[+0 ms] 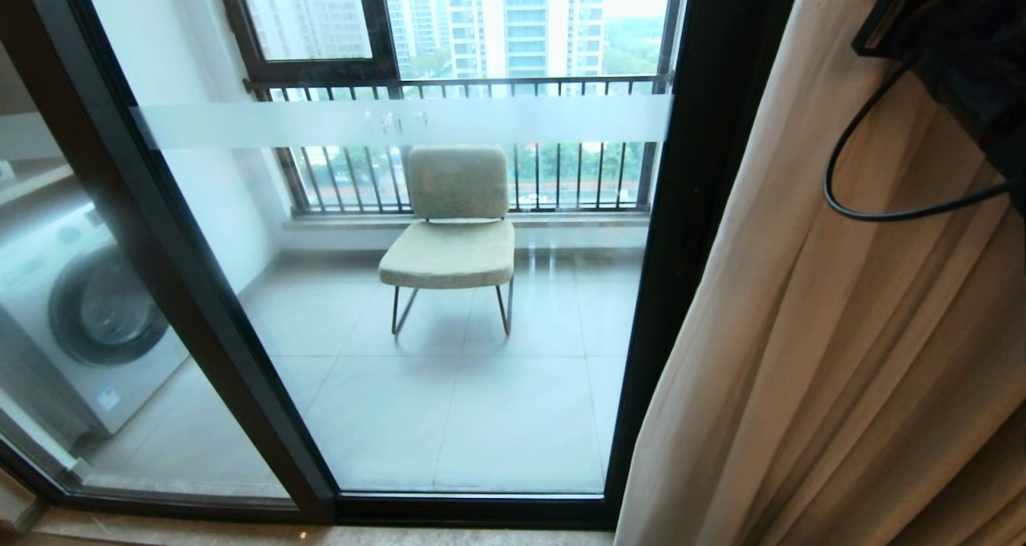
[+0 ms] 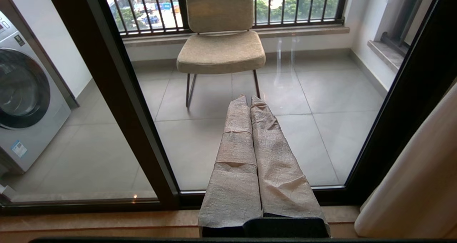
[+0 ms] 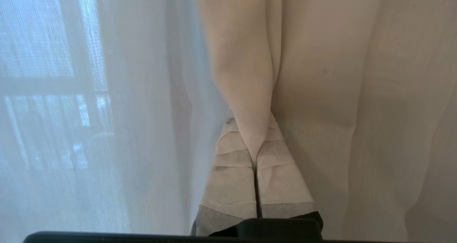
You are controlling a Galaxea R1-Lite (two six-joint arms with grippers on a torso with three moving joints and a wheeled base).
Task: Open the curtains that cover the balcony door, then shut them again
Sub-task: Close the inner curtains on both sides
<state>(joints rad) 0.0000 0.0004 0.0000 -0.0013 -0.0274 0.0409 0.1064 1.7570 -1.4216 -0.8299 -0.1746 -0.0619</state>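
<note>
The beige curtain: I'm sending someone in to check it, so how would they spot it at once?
Find the balcony door, a tall glass panel in a black frame with a frosted band. At its right edge hangs the beige curtain, gathered in heavy folds. Unlike the see-through white sheer beside it, it is opaque, and the right gripper is shut on one fold.

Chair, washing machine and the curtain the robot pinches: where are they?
chair (image 1: 449, 253), head view, on its seat cushion.
washing machine (image 1: 100, 305), head view, on its round door.
beige curtain (image 3: 246, 93), right wrist view, on the fold pinched by the right gripper (image 3: 255, 146).
</note>
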